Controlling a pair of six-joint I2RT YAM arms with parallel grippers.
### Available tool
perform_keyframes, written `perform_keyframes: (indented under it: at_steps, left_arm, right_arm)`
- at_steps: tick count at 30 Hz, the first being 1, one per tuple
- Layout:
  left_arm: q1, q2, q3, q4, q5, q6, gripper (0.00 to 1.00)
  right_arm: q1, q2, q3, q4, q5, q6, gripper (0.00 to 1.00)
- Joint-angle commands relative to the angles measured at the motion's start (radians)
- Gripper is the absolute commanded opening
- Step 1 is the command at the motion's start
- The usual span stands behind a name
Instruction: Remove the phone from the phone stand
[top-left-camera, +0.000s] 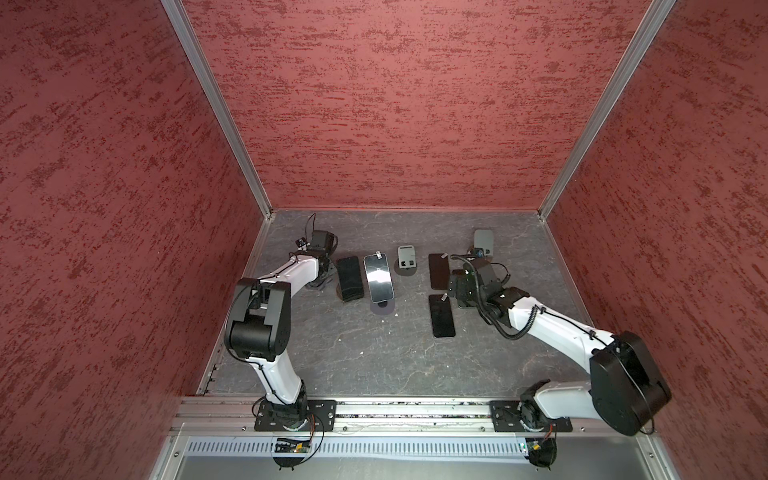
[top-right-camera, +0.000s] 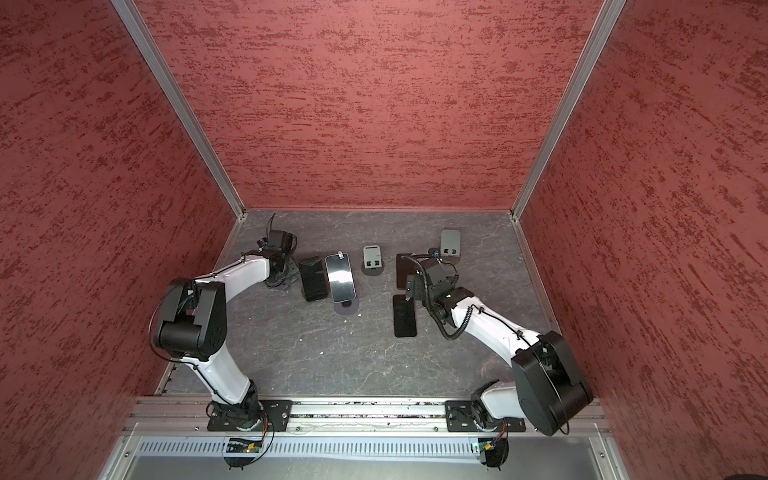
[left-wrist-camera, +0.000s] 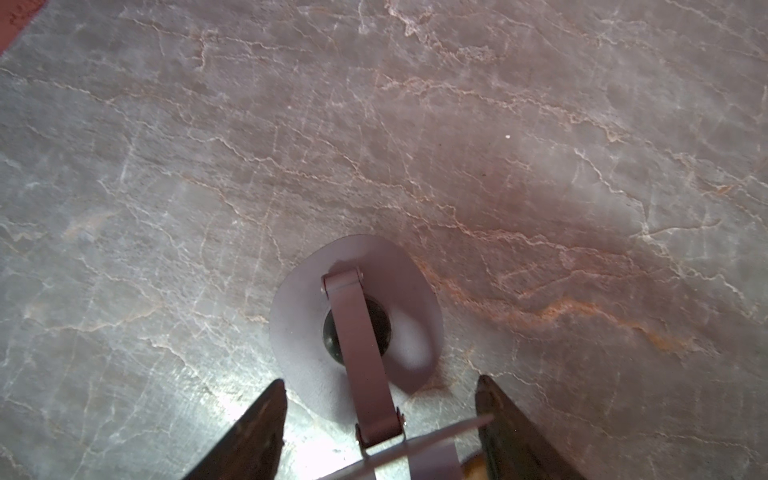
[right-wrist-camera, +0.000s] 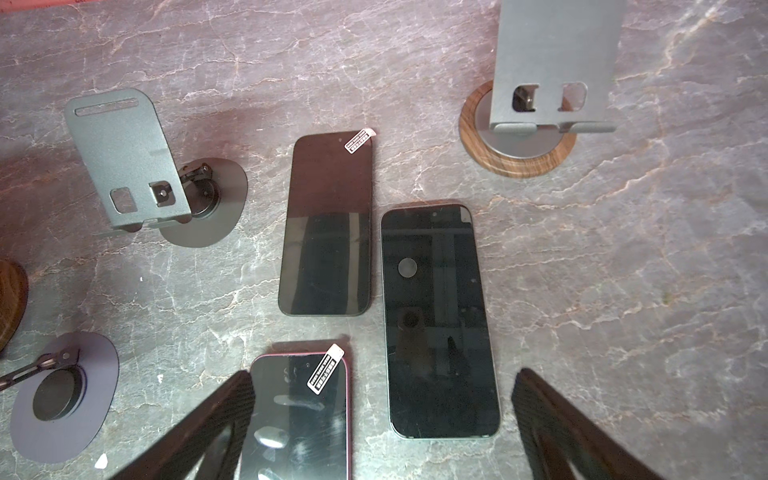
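Straddling phone stand (left-wrist-camera: 361, 365) edge, left hand (left-wrist-camera: 380, 382)

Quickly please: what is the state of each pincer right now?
Left pincer: open, a phone stand in the gap, not clamped.
Right pincer: open, holding nothing.

On the bench (top-left-camera: 374, 357), a phone (top-left-camera: 378, 277) rests on its stand (top-left-camera: 383, 308); right of it stands an empty stand (top-left-camera: 407, 257), then flat phones (top-left-camera: 442, 316).
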Motion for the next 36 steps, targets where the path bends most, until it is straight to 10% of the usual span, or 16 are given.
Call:
perform_keyframes:
  at_steps: [1, 36]
  left_arm:
    - [0.005, -0.012, -0.005, 0.007, -0.006, 0.004, 0.73]
    - [0.046, -0.425, -0.173, -0.005, 0.014, 0.083, 0.8]
  right_arm:
    - [-0.013, -0.005, 0.022, -0.008, 0.024, 0.0, 0.99]
    - [-0.011, 0.031, 0.032, 0.013, -0.102, 0.039, 0.99]
